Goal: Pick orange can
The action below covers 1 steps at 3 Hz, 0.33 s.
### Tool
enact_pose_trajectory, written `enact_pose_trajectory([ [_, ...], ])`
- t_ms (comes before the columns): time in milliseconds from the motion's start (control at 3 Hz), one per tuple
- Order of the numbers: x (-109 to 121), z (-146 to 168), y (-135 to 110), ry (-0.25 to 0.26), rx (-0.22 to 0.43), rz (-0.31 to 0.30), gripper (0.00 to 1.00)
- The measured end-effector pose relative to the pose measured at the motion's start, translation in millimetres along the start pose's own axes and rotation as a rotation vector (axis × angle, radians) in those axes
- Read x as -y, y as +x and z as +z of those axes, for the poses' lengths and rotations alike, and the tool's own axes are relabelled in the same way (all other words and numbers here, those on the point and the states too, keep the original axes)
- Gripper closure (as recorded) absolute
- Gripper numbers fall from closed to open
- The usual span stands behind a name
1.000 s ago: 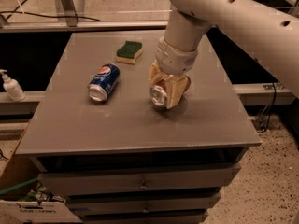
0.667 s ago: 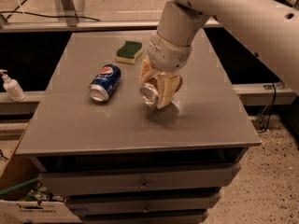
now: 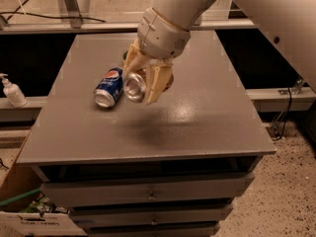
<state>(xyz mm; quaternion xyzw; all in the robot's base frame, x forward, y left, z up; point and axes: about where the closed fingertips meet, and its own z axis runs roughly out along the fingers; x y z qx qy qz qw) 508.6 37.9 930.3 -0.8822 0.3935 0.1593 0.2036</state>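
- The hand (image 3: 140, 90) hangs over the middle-left of the table (image 3: 207, 112), coming down off a big white arm from the top right.
- Its two cream fingers (image 3: 157, 83) are clamped on the orange can (image 3: 133, 85), one on each side of the body.
- The orange can sits sideways in the grip: long axis roughly level, silver end pointing at the camera and a bit to the left, with a sliver of orange body showing behind the right finger.
- So the can isn't off to any side of the hand, it's right between the fingers. They squeeze across the axis, which is how you'd want a can held.
- There's a soft shadow (image 3: 150, 127) on the table below it, towards the front and well apart from the can. My read is that it's already off the surface.
- The blue can (image 3: 109, 85) lies on its side on the table, just left of the hand, and the two overlap in this view. I can't tell if the left finger actually touches it.
- Pick looks basically done to me. What's left is going straight up, not sideways to the left, so the blue can doesn't get bumped.
- Only worry is the can slipping endways out of the grip if it tilts.
- Soap bottle (image 3: 11, 90) is way off left, not in play.
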Motion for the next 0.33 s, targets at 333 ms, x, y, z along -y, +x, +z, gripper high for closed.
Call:
enact_pose_trajectory([
  [333, 0.0, 0.0, 0.0, 0.0, 0.0, 0.0, 1.0],
])
